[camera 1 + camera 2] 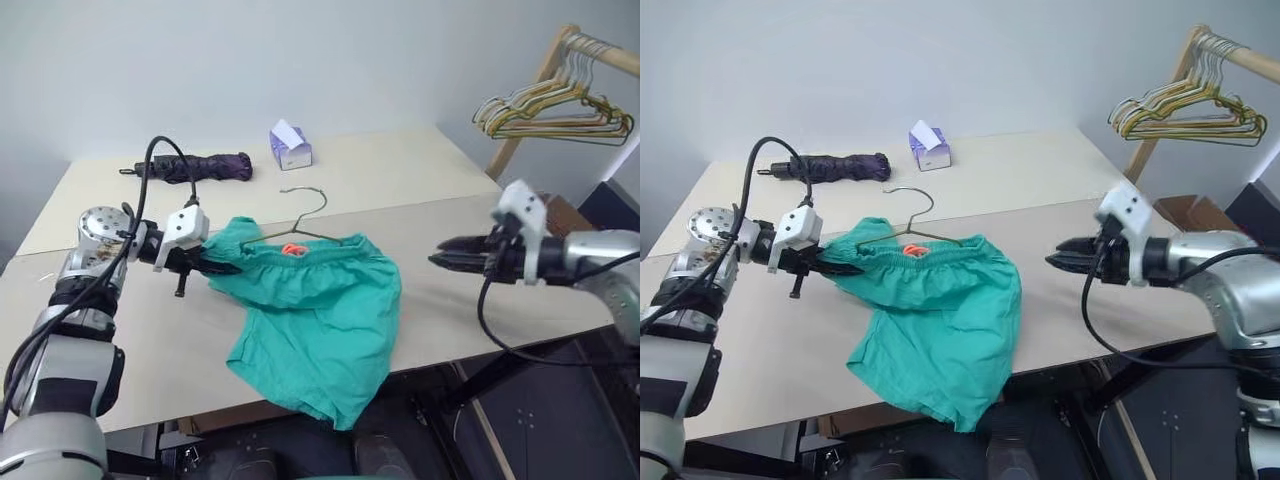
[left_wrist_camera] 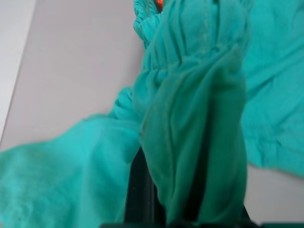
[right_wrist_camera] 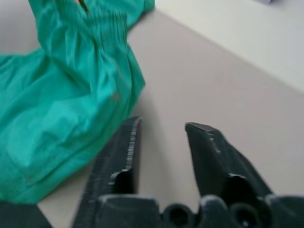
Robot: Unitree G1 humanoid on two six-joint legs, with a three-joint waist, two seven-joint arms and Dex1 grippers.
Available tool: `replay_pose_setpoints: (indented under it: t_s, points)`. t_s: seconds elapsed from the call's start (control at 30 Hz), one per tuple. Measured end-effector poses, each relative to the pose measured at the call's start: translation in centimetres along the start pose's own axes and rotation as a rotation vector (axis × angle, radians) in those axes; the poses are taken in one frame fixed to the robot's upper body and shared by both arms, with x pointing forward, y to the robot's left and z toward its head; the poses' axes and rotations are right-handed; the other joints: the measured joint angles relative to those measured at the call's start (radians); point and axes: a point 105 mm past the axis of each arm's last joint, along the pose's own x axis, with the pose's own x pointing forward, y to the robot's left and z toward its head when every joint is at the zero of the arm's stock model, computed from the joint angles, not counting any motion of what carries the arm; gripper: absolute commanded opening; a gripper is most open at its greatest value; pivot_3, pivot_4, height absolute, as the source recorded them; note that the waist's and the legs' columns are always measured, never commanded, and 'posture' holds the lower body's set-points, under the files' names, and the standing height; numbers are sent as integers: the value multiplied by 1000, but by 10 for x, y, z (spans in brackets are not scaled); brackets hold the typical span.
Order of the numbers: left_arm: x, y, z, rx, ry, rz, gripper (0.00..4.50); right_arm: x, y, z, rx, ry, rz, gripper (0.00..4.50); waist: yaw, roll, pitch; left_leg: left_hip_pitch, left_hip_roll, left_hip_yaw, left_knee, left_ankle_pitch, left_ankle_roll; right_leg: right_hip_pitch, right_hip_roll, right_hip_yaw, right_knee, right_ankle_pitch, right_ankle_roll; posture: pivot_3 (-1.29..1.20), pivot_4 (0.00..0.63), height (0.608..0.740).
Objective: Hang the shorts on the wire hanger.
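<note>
We have the shorts [image 1: 320,320] spread across the near part of the table [image 1: 420,190], one leg drooping over the front edge, and the wire hanger [image 1: 300,222] lies just behind the gathered waistband with its hook pointing away from us and its lower bar tucked at or under the band near the small orange-red tag [image 1: 292,249]. Our left gripper [image 1: 222,266] is clamped on the left end of the waistband, the cloth bunched over its fingers in the left wrist view, while our right gripper [image 3: 161,137] hangs above bare tabletop to the right of the shorts with its fingers parted and nothing between them. We judge the shorts light, limp and apt to sag and fold wherever they are unsupported, so the elastic band is the firmest place to pinch; a second hold on its right end would keep it taut. The hanger looks thin, springy and likely to skid on the smooth top, so we would take it by the neck below the hook
</note>
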Motion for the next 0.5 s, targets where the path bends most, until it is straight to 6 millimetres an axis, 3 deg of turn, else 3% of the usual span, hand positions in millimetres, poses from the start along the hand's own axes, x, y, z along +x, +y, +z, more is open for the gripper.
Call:
replay_pose_setpoints:
  t_s: [0.17,0.37,0.5]
  points:
    - [16,6,10,2,-72,29,0,-8,-6,10,-18,-6,-1,4407,5,0,0,-1,-1,0,1,0,0,0,-1,0,0,0,0,-176,0,740]
    - [32,20,45,85,-152,29,0,-14,-16,69,-139,-38,2,4460,-11,0,0,-1,0,0,0,0,0,-1,0,0,0,0,0,-198,0,740]
    - [34,24,58,111,-187,28,0,4,-14,71,-173,97,67,4460,-32,0,0,-1,0,0,0,0,0,-1,-1,0,0,0,0,-206,0,740]
